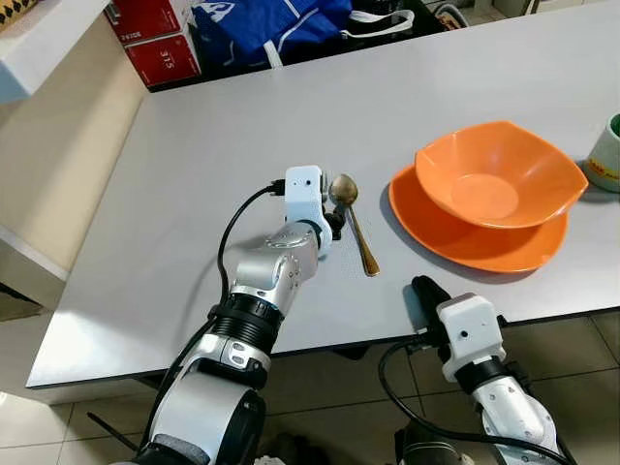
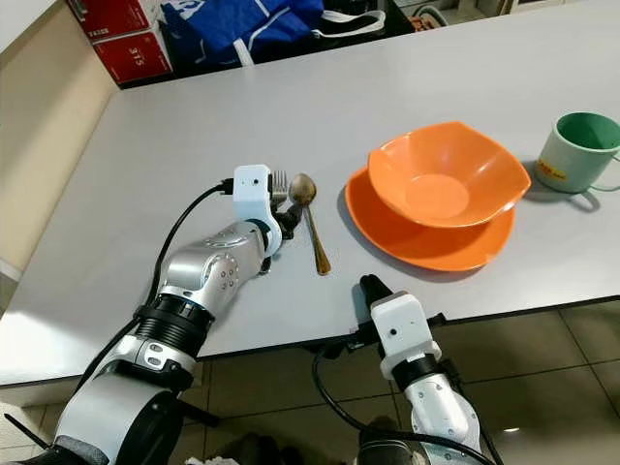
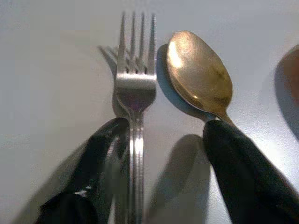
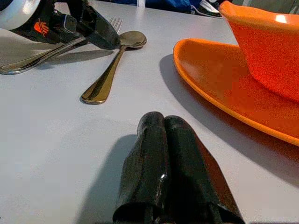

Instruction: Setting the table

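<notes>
Right eye view: grey table [image 2: 291,116], orange bowl [image 2: 446,174] on orange plate [image 2: 407,242], green mug [image 2: 581,150] far right. Left gripper [image 3: 156,154] spread wide over fork [image 3: 135,88], gold spoon [image 2: 310,218] just right. Right gripper [image 4: 163,158] closed, empty, near edge.

Fork [image 3: 135,88] handle cut off at six o'clock in the left wrist view, partly covered by one black finger [image 3: 98,158]. Spoon [image 3: 198,72] handle hidden behind the other finger. Green mug [image 1: 607,155] cropped at three o'clock. Red boxes [image 2: 121,39] and blue bag [image 1: 266,24] cropped at twelve.
</notes>
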You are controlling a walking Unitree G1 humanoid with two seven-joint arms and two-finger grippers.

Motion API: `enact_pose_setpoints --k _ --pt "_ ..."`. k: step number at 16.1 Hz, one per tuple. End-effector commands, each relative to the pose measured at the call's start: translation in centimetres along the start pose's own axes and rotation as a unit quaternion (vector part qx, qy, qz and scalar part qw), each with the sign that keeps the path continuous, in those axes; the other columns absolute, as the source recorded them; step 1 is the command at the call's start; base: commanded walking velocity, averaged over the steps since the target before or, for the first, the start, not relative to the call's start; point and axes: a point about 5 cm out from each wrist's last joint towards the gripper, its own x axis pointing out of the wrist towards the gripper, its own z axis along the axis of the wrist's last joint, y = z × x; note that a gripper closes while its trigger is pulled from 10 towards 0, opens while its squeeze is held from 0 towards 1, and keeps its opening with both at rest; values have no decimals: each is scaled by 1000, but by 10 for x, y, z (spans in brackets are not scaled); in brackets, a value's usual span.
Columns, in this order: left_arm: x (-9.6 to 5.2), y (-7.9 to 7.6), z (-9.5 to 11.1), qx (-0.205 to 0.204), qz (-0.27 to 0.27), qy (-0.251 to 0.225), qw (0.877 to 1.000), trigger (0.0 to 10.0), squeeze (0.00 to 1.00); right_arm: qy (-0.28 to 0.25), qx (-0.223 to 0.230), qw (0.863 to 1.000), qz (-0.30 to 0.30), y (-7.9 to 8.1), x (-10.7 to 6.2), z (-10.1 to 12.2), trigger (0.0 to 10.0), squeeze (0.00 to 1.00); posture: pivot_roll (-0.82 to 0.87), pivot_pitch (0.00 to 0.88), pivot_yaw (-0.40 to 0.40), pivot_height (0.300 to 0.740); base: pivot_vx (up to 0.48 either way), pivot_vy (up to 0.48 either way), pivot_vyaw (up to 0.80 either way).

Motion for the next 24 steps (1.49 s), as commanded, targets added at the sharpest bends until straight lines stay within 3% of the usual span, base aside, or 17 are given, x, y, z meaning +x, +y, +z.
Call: enact_pose_setpoints --k 1,15,21,22,23,24 --pt "0 -33 -27 -21 -24 59 998 10000 1000 15 3 1000 0 2 1 -6 10000 0 -350 79 197 702 0 0 0" --pt "-6 -24 -12 6 -7 31 999 10000 1000 12 -2 1000 7 1 5 -9 10000 0 -335 45 180 702 0 0 0" --pt "-8 -22 12 37 -9 -38 999 10000 1000 13 -4 1000 8 0 5 -9 10000 0 -335 47 174 702 0 0 0" --pt "-9 -26 16 46 -20 -45 998 10000 224 13 -4 1000 8 0 5 -10 10000 0 -335 48 174 702 0 0 0" --pt "-11 -31 18 42 -35 -51 997 10000 0 14 -3 1000 9 1 4 -10 10000 0 -335 48 174 702 0 0 0" --pt "-11 -31 18 39 -36 -49 997 10000 0 14 -3 1000 9 1 4 -10 10000 0 -335 48 174 702 0 0 0"
